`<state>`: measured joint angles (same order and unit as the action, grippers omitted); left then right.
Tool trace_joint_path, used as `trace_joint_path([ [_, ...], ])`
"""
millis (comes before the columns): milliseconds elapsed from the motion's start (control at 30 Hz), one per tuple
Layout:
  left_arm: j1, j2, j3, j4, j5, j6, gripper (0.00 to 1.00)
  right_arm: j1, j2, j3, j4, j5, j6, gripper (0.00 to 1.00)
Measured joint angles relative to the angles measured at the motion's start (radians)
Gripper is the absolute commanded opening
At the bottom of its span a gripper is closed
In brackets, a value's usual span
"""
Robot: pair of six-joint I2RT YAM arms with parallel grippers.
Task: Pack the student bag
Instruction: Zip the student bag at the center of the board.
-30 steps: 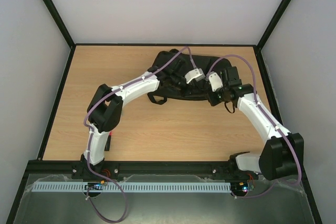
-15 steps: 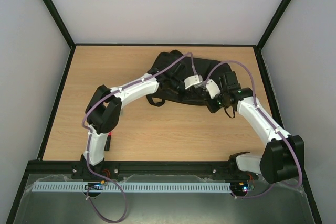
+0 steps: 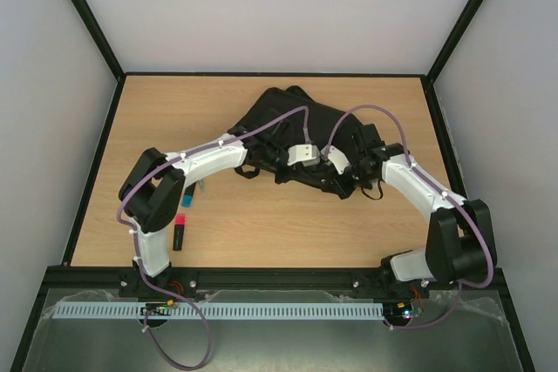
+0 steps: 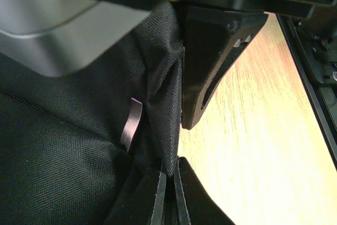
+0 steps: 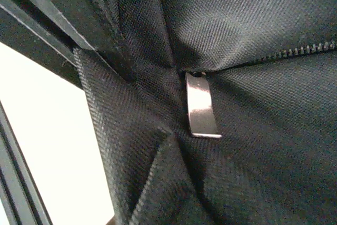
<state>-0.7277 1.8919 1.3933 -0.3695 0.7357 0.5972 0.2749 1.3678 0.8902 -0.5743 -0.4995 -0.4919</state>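
The student bag (image 3: 292, 119) is a big black fabric backpack lying at the back middle of the table. My left gripper (image 3: 299, 157) is at its near edge. In the left wrist view it (image 4: 169, 185) is shut on a raised fold of the bag's fabric (image 4: 79, 146), beside a silver zip pull (image 4: 130, 126). My right gripper (image 3: 336, 163) is close beside it on the same bunched edge. Its black finger (image 4: 210, 61) presses against the fold. In the right wrist view bag fabric (image 5: 253, 19) fills the frame, puckered around a silver zip pull (image 5: 201, 106), and it hides the fingertips.
A black marker with a red-pink cap (image 3: 179, 231) lies on the wooden table (image 3: 288, 224) near the left arm's base. A small teal item (image 3: 199, 186) shows under the left forearm. Black frame rails border the table.
Both grippers have moved toward the near side and slightly left, dragging the bag's edge and bunching it up. The left elbow swung left, uncovering the marker.
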Motion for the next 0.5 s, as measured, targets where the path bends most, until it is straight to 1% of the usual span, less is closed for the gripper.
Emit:
trace_joint_path([
  [133, 0.017, -0.029, -0.046, 0.013, 0.003, 0.008, 0.03, 0.007, 0.046, 0.023, -0.014, -0.043, -0.010, 0.03],
  [267, 0.027, -0.032, -0.048, 0.020, 0.022, -0.016, 0.02, 0.007, 0.056, 0.047, -0.035, -0.054, -0.010, 0.05],
  [333, 0.031, -0.032, -0.039, 0.015, 0.028, -0.031, 0.02, 0.007, 0.060, 0.068, -0.059, -0.053, -0.010, 0.08],
  [400, 0.040, -0.032, -0.024, -0.007, 0.031, -0.048, 0.02, 0.004, 0.062, 0.096, -0.094, -0.041, -0.006, 0.11],
  [500, 0.073, -0.031, -0.002, -0.070, 0.027, -0.073, 0.02, -0.023, 0.061, 0.128, -0.155, -0.002, 0.014, 0.11],
])
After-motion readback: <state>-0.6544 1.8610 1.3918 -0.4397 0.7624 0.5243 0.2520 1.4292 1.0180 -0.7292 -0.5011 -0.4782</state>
